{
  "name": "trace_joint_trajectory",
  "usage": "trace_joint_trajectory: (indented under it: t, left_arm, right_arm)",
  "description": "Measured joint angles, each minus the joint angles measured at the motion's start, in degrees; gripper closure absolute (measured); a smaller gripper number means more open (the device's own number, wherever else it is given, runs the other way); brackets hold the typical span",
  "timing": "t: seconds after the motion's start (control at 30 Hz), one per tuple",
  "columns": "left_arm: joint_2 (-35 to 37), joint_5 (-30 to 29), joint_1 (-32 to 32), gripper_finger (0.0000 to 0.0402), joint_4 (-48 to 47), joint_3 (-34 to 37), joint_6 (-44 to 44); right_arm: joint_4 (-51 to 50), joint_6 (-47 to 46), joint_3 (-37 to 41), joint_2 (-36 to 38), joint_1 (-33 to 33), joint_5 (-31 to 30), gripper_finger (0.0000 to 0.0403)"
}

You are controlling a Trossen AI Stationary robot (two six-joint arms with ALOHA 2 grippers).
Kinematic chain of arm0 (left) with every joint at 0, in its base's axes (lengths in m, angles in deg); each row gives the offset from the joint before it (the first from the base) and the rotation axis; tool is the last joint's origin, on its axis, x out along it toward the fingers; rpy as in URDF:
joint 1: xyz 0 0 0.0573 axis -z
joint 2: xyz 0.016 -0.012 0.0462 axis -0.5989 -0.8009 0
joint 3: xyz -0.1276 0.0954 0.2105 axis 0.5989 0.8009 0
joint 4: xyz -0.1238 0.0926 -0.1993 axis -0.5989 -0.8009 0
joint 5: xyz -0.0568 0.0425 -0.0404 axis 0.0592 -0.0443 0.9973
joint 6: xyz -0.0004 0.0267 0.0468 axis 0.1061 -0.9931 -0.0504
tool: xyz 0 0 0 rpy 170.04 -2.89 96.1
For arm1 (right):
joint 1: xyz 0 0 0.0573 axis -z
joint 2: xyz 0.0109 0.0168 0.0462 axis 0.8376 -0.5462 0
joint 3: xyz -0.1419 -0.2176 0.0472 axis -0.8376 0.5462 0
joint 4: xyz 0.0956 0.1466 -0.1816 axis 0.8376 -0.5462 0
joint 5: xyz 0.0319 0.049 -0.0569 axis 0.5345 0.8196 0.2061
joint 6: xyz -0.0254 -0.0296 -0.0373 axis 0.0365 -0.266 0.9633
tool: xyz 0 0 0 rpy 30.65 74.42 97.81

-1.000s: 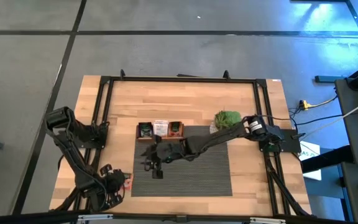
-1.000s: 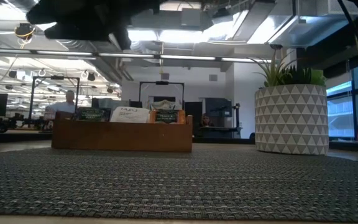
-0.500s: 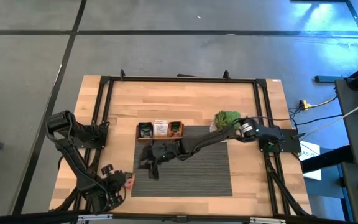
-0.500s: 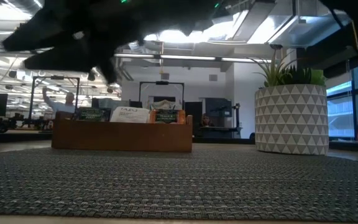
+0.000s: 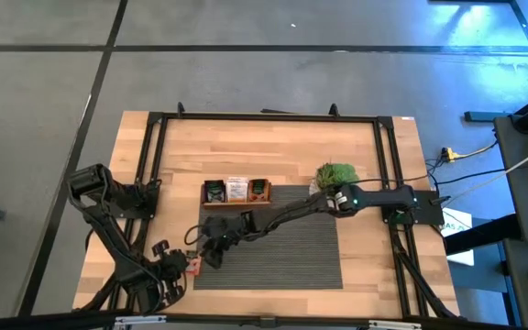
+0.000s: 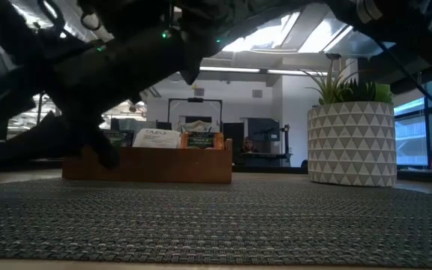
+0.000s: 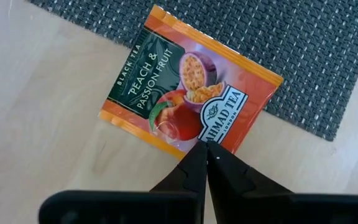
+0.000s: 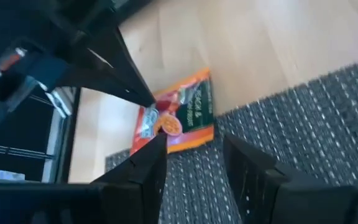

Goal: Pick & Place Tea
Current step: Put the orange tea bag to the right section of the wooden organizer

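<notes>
Wooden table (image 5: 282, 147), grey mat (image 5: 291, 252), tray (image 5: 236, 192), plant (image 5: 335, 174), sachet (image 7: 188, 87)

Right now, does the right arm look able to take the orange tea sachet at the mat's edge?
Probably yes. The right pincer is open and close to the orange sachet, nothing between them. But the left pincer is shut on the sachet's corner, so it would need to let go.

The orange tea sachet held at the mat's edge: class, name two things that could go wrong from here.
1. The left gripper pinches the orange sachet only by one edge, so it may slip.
2. The open right gripper is close by; the arms could collide over the mat.
</notes>
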Motion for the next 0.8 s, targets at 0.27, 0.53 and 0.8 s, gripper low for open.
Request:
trace_joint_trajectory:
  t: [0.27, 0.53, 0.8]
  left_arm:
    - [0.0, -0.5, -1.2, 0.0395, 0.0, 0.0, 0.0]
    - [0.0, -1.3, -2.8, 0.0391, 0.0, 0.0, -2.4]
    - [0.0, -1.7, -3.7, 0.0394, 0.0, 0.0, -2.5]
  right_arm:
    - [-0.5, -4.7, -2.0, -2.0, 0.0, 0.1, 0.0244]
    - [-0.9, -7.2, -2.0, -2.0, 0.1, -0.8, 0.0244]
    - [-2.7, -7.4, -2.0, -2.0, 0.2, -0.5, 0.0259]
